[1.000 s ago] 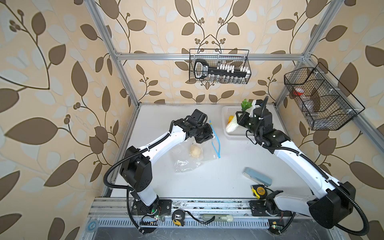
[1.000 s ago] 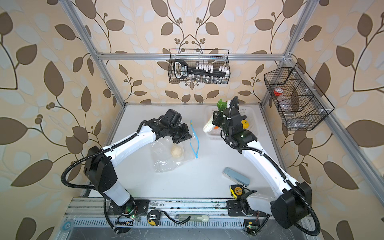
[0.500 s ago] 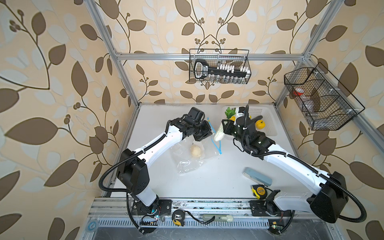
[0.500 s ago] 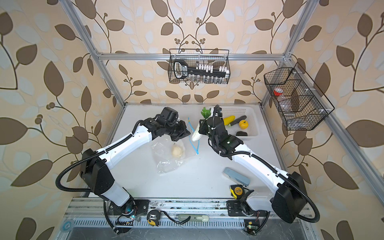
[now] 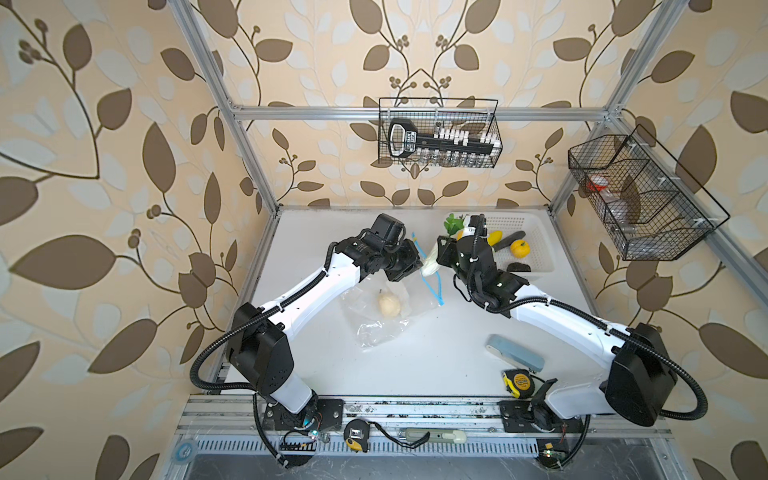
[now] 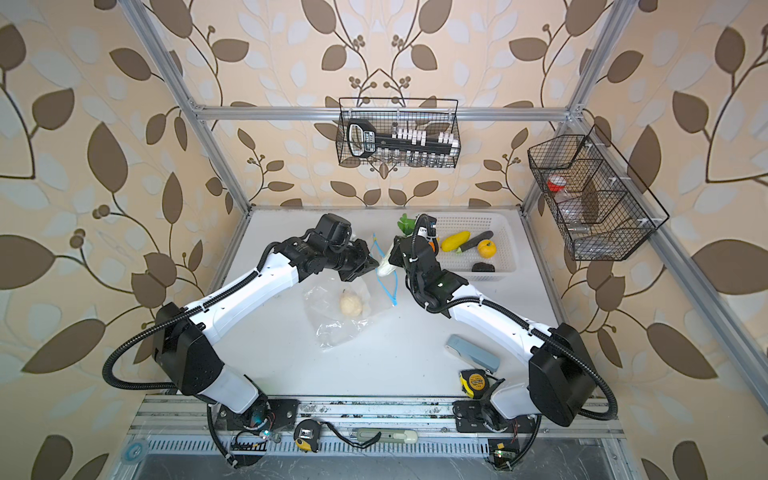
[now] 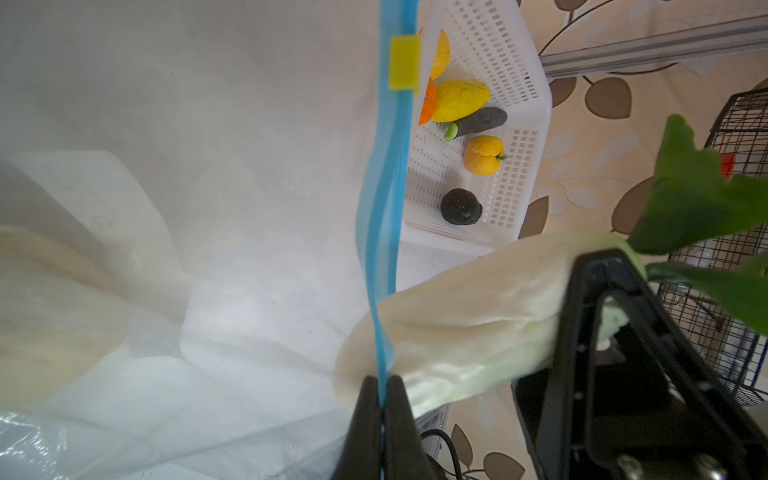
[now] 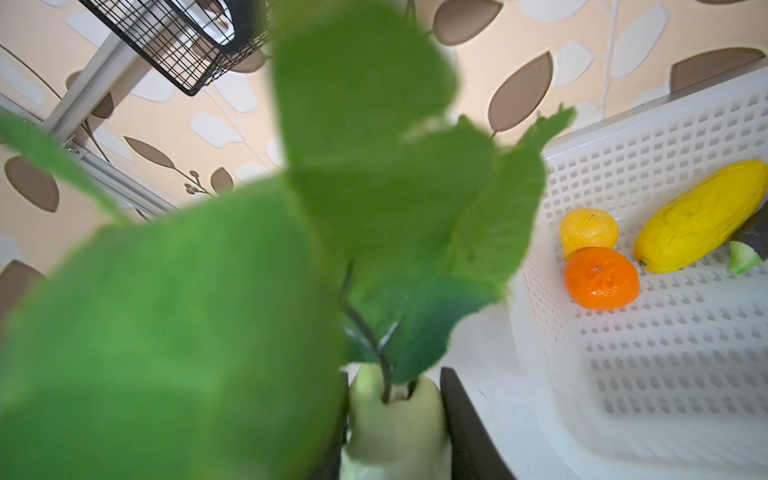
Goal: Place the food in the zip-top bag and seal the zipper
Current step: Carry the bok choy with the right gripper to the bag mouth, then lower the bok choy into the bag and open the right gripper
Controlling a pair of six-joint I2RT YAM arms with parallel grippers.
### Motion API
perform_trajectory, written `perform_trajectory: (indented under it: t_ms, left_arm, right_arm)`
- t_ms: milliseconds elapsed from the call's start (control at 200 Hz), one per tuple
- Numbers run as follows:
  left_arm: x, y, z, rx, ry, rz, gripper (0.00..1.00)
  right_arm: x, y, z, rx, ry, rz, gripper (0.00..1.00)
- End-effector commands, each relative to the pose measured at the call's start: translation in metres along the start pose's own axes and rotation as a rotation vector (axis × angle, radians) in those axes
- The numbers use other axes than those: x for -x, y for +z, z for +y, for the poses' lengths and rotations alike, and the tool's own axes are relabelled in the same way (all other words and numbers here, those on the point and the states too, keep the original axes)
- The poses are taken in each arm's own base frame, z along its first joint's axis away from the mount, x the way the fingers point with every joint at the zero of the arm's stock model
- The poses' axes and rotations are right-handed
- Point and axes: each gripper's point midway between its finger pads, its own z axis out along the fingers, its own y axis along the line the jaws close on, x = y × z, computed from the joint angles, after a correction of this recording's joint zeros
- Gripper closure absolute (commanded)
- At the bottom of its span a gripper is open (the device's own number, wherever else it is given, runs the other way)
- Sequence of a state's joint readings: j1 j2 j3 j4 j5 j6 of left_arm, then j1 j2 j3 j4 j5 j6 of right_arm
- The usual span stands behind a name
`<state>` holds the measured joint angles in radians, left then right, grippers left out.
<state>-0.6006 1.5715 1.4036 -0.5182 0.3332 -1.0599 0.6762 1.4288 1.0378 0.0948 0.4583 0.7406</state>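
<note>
White table (image 5: 415, 365) bears one zip-top bag (image 5: 374, 328) holding one beige piece (image 5: 389, 306).

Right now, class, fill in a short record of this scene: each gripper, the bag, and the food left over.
Left gripper: shut on the zipper, holding the mouth edge
Right gripper: shut on the leafy white vegetable, tip at the bag's mouth
Zip-top bag: unsealed, beige piece inside
Basket: yellow piece and others not yet bagged
</note>
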Motion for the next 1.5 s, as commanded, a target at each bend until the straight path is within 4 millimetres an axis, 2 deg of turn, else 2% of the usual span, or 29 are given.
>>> perform_trajectory:
  t_ms: [0, 535, 890, 1030, 1195, 1494]
  left_arm:
    - [0.000, -0.013, -0.015, -0.065, 0.006, -0.014, 1.00]
    - [-0.003, -0.014, -0.015, -0.089, -0.003, -0.002, 1.00]
    - [-0.004, -0.016, -0.018, -0.100, 0.004, -0.001, 1.00]
    - [-0.004, -0.015, -0.018, -0.102, 0.006, 0.001, 1.00]
    - [-0.004, -0.013, -0.016, -0.098, 0.003, 0.000, 1.00]
    - [-0.004, -0.013, -0.015, -0.098, 0.004, -0.003, 1.00]
  right_arm:
    - [0.004, 0.006, 0.006, -0.006, 0.050, -0.057, 0.74]
    - [-0.012, 0.039, 0.025, -0.030, 0.087, -0.027, 0.72]
    - [-0.032, 0.044, 0.037, -0.034, 0.053, 0.024, 0.70]
    - [-0.038, 0.043, 0.033, -0.043, 0.042, 0.041, 0.69]
    - [-0.042, 0.042, 0.035, -0.033, 0.037, 0.062, 0.65]
    - [-0.038, 0.038, 0.042, -0.004, 0.046, 0.068, 0.50]
